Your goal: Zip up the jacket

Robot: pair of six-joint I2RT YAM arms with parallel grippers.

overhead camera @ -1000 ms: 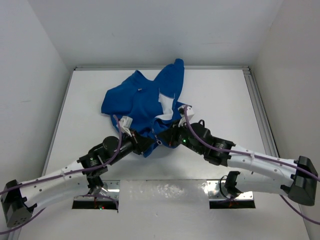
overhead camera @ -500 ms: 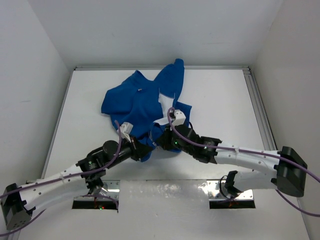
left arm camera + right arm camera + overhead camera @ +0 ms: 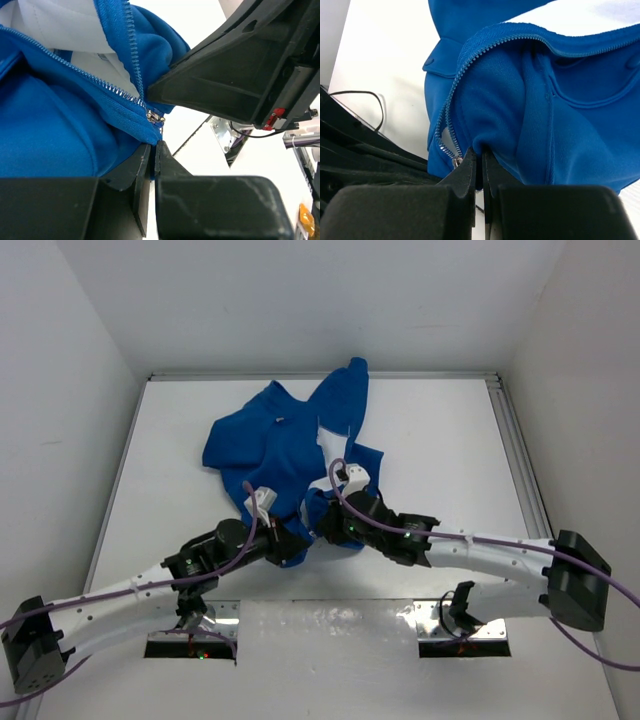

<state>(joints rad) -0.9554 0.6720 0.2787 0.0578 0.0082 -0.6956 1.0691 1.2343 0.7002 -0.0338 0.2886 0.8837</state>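
The jacket (image 3: 270, 435) lay crumpled toward the back of the surface (image 3: 450, 440), its front open. Over the last second the right arm had come down, keeping the right claw (image 3: 322, 523) close beside the left claw (image 3: 297, 540) at the near hem. Both were clenched on blue fleece right by the zipper slider (image 3: 155, 117). The teeth (image 3: 100, 80) above it gaped apart, so I judged the upward pull hadn't begun.
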